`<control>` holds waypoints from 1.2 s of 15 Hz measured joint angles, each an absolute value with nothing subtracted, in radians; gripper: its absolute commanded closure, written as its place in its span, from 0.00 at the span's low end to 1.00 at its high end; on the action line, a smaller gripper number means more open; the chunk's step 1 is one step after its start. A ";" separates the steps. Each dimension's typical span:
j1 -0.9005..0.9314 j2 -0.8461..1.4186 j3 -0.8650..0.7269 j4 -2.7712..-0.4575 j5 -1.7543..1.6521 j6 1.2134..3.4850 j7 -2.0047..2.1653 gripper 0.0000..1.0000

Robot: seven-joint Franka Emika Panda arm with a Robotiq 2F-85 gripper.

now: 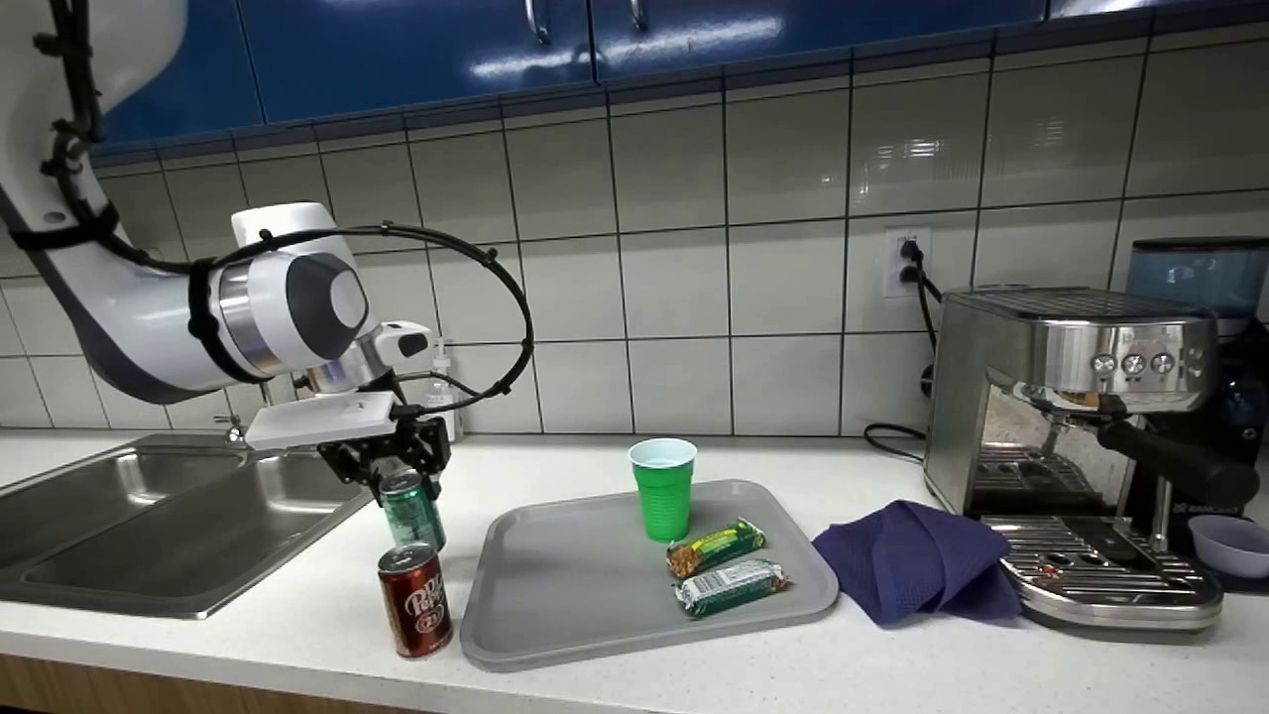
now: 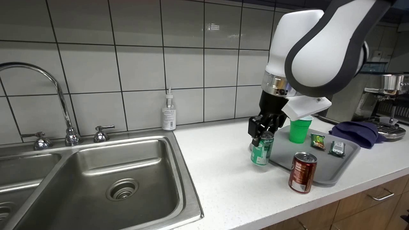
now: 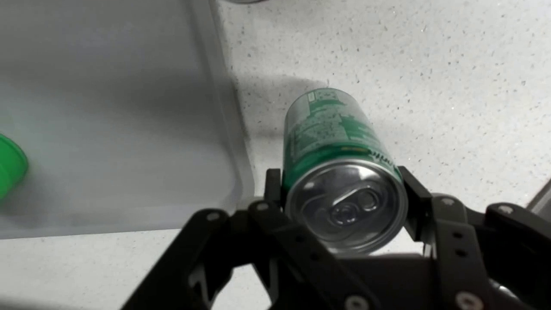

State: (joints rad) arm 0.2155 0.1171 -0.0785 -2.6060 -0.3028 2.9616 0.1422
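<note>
The gripper (image 3: 342,189) is grasping a green can (image 3: 344,172) near its top, with the fingers (image 3: 272,185) pressed on both sides of it. The can leans a little and is located between the sink (image 2: 150,175) and the grey tray (image 1: 565,575); whether its base touches the worktop (image 1: 327,595), I cannot tell. Its top shows in the wrist view, but I cannot say if it is opened. Near to it, a red can (image 1: 416,600) stands upright on the worktop, just beside the tray. The tray carries a green cup (image 1: 664,501), which is upright and white inside, and two wrapped bars (image 1: 732,587), which lie near the cup. What the cup contains is hidden from view. At the back corner of the sink stands a clear pump bottle (image 2: 169,117). On the opposite side of the tray are a dark purple cloth (image 1: 917,565), a coffee machine (image 1: 1061,342) and, beside this machine, a small pale bowl (image 1: 1231,545).
</note>
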 measured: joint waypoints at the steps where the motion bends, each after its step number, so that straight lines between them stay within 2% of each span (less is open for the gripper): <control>1: 0.214 0.116 -0.084 -2.600 -0.300 2.962 0.146 0.61; 18: 0.207 0.121 -0.260 -2.532 -0.297 2.951 0.233 0.61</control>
State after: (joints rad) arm 0.2068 0.1208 -0.2602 -2.5316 -0.2966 2.9505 0.2331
